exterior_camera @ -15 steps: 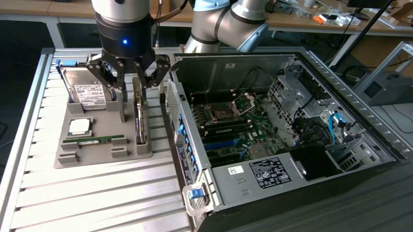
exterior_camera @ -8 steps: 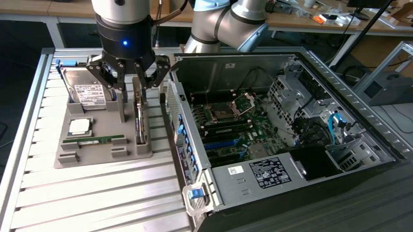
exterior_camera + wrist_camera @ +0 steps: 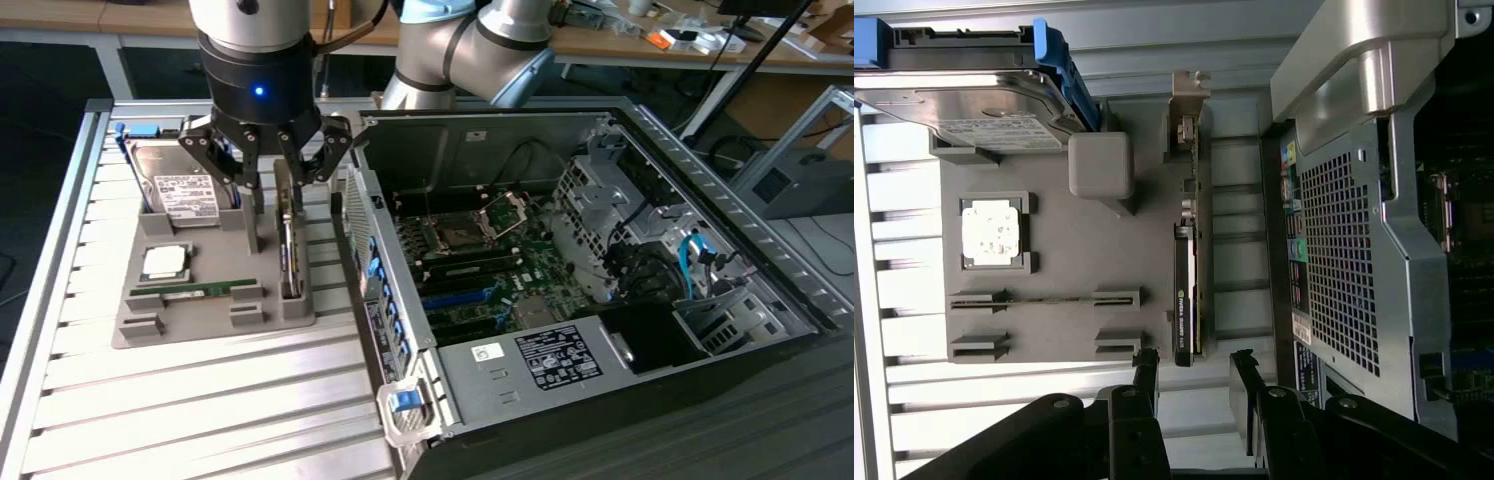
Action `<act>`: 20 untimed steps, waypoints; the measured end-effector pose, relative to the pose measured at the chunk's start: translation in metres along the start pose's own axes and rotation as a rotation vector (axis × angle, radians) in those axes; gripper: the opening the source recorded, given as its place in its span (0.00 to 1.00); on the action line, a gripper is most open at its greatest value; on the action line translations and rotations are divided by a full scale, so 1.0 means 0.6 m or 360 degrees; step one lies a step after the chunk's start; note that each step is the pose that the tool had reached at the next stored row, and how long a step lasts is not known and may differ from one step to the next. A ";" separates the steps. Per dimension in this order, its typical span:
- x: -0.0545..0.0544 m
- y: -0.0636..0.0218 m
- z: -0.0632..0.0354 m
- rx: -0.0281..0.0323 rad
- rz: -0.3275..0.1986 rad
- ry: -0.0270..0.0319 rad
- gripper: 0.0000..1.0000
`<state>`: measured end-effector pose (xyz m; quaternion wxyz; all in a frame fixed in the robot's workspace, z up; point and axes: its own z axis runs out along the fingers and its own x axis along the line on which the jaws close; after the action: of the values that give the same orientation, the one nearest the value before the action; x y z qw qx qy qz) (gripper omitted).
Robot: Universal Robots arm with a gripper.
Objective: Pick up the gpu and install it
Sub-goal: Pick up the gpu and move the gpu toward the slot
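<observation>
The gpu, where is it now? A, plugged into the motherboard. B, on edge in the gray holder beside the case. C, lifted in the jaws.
B: the gpu stands on edge in the gray holder, and the gripper, jaws open, is not gripping it.

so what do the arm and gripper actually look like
The arm is silver-grey metal tubing with pale blue joint caps. Its wrist section is glossy black with a small blue light glowing on it. The gripper is black, built of linkage bars ending in two narrow fingers.
</observation>
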<state>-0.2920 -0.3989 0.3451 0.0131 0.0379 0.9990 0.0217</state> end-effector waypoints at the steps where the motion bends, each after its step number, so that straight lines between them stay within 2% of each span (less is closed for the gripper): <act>1: 0.000 0.000 0.000 0.00000 0.0000 0.00001 0.42; 20: 0.000 0.000 0.007 0.00000 0.0000 0.00000 0.42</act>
<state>-0.2920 -0.3989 0.3407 0.0131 0.0379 0.9990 0.0217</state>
